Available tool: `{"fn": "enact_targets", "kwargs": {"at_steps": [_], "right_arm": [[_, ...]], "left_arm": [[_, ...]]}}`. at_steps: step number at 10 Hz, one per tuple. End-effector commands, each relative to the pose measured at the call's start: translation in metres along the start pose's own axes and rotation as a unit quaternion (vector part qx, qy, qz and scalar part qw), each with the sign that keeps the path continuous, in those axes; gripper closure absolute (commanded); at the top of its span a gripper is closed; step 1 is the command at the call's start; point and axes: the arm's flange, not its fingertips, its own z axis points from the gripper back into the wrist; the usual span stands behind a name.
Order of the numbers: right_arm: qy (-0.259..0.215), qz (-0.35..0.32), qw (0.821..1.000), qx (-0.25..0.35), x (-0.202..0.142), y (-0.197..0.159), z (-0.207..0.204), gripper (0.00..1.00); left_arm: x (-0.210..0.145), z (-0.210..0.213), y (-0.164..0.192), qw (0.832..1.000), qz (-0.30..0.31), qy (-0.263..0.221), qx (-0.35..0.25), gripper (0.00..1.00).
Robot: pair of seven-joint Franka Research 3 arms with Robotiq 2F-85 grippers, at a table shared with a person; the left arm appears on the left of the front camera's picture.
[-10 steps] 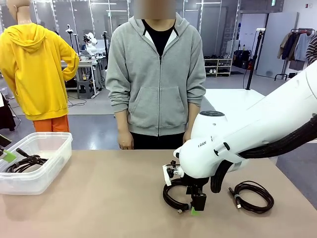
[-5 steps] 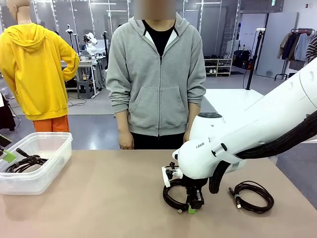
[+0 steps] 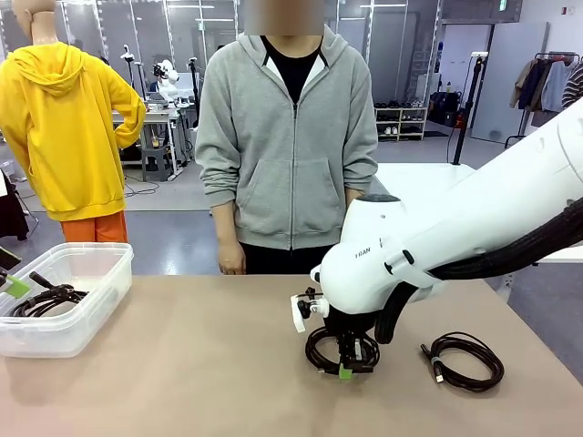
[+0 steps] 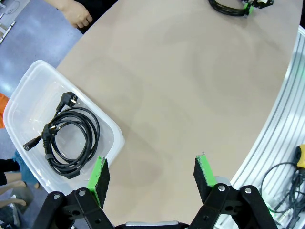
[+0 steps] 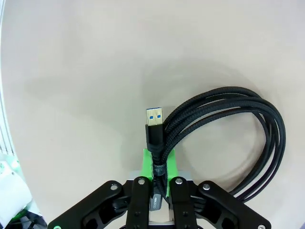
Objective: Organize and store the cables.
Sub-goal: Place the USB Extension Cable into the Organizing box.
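Right wrist view: right gripper point(image 5: 159, 164) pinches the USB cable point(image 5: 224, 95); front view: a stored cable point(image 4: 57, 164) lies in the bin point(image 4: 33, 102), a third cable point(image 3: 496, 364) waits beside the gripper.

— What is seen on the table point(image 3: 182, 364)?
— A clear plastic bin point(image 3: 55, 332) is set at its left end, toward the far edge. A coiled black cable point(image 3: 455, 340) is laid flat on the bare tan top toward the right.
— And near the middle?
— Another black coil point(image 3: 312, 351) is seen; whether it is rested on the top cannot be told.
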Motion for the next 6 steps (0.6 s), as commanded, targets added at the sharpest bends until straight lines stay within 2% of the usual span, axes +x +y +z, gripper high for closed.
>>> {"fn": "enact_targets", "kwargs": {"at_steps": [1,2,3,4,6], "right_arm": [[0.018,-0.020,1.000,-0.001,0.011,-0.002,0.024,1.00],[0.012,-0.028,1.000,-0.001,0.014,-0.004,0.035,1.00],[0.000,-0.041,0.999,-0.014,0.016,-0.005,0.046,0.92],[0.001,-0.013,1.000,0.000,0.009,-0.003,0.025,0.92],[0.001,-0.013,1.000,0.000,0.009,-0.003,0.025,0.92]], "left_arm": [[0.003,-0.002,0.001,1.000,0.009,0.000,0.009,0.10],[0.003,-0.002,0.001,1.000,0.009,0.000,0.009,0.10],[0.003,-0.002,0.001,1.000,0.009,0.000,0.009,0.10],[0.003,-0.002,0.001,1.000,0.009,0.000,0.009,0.10],[0.003,-0.002,0.001,1.000,0.009,0.000,0.009,0.10]]}}
